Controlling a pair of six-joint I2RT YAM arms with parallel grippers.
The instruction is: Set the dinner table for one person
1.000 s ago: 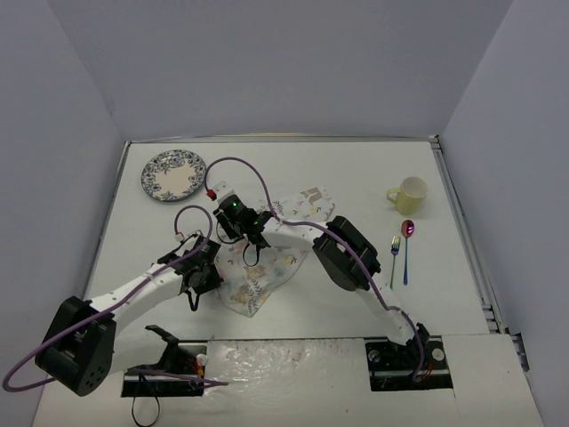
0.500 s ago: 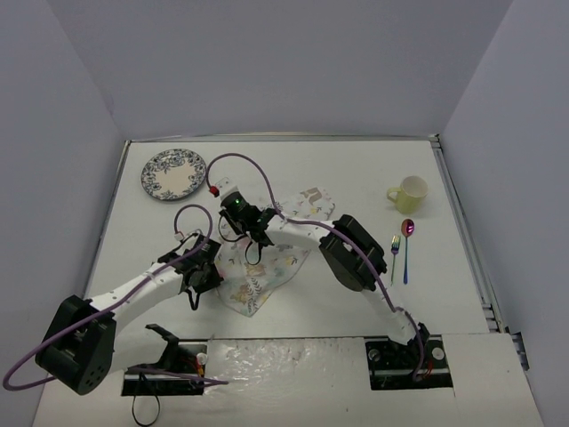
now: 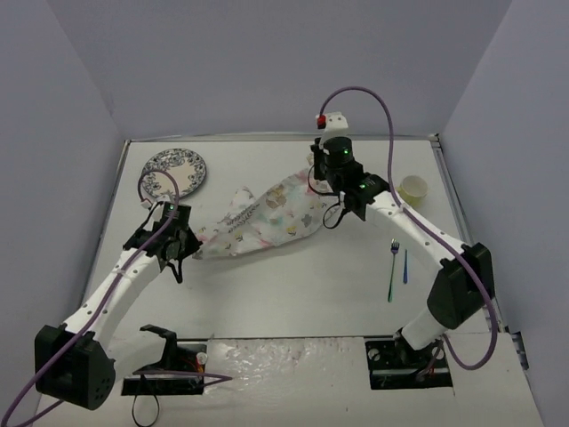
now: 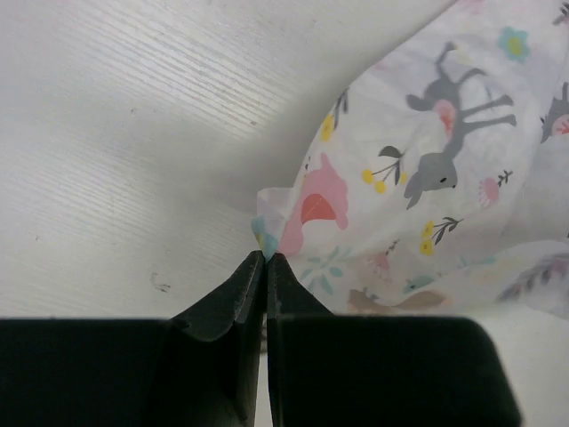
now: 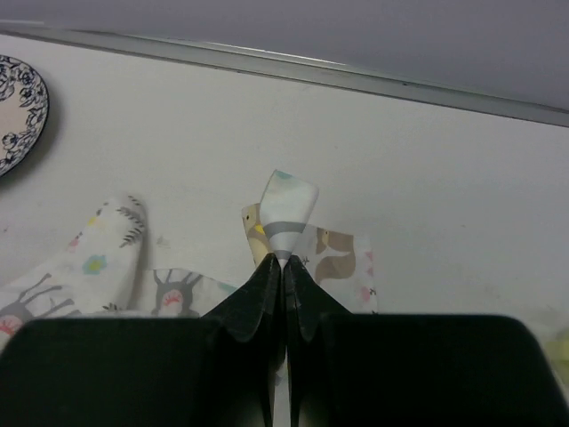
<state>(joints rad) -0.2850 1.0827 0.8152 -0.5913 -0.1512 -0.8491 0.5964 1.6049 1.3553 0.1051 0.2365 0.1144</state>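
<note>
Pale grey walls box in the large matte white dinner table (image 3: pixel 293 294), spread beneath both arms, where I hold the pastel animal-print cloth placemat (image 3: pixel 267 218) stretched between them. Jaws of the left gripper (image 4: pixel 265 260) and the right gripper (image 5: pixel 284 263) each clamp only a thin corner tip, so more pull, I judge, could slip one corner free.

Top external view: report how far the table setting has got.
Done: nothing is in place yet. In hand: the left gripper and right gripper each pinch a corner of the placemat, stretched wrinkled between them. Left: flatten it, then bring over the plate, cup, fork and spoon, all lying apart from it.
</note>
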